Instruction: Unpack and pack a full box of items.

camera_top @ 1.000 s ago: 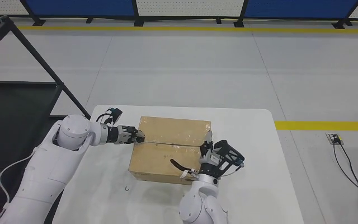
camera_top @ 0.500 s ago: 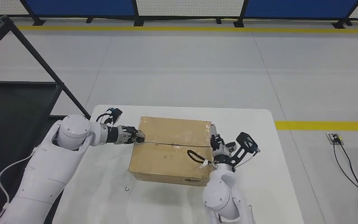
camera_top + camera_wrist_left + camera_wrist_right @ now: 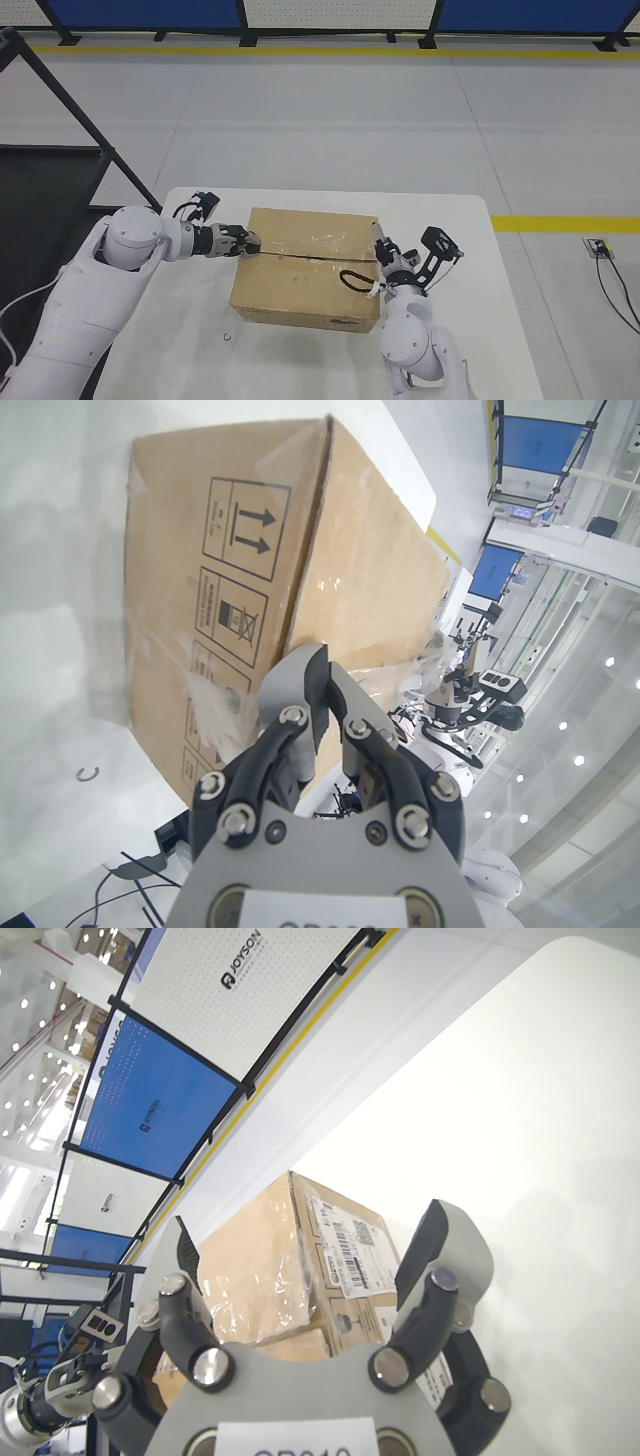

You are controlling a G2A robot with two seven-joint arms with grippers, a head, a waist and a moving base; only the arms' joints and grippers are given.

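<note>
The cardboard box (image 3: 300, 280) sits mid-table with its top flaps closed, so whatever's inside is hidden. The left gripper (image 3: 324, 657) is at the box's left end, right where the top seam meets the edge, jaws pressed together. Whether a bit of the ragged clear tape (image 3: 215, 705) is pinched between them is honestly hard to tell. The right gripper (image 3: 307, 1228) is at the opposite end with its jaws spread wide, and whether it touches the cardboard can't be made out.

On the white table (image 3: 450, 220), near the box's front-left corner, lies a tiny C-shaped thing (image 3: 87, 774) (too small to say what it is). Blue and white panels (image 3: 150, 1113) and a yellow floor line (image 3: 300, 50) run behind.

Markings: printed handling symbols (image 3: 245, 530) with up-arrows cover the face beside the left gripper, and a white shipping label (image 3: 350, 1248) with a barcode sits on the face in front of the right gripper.
</note>
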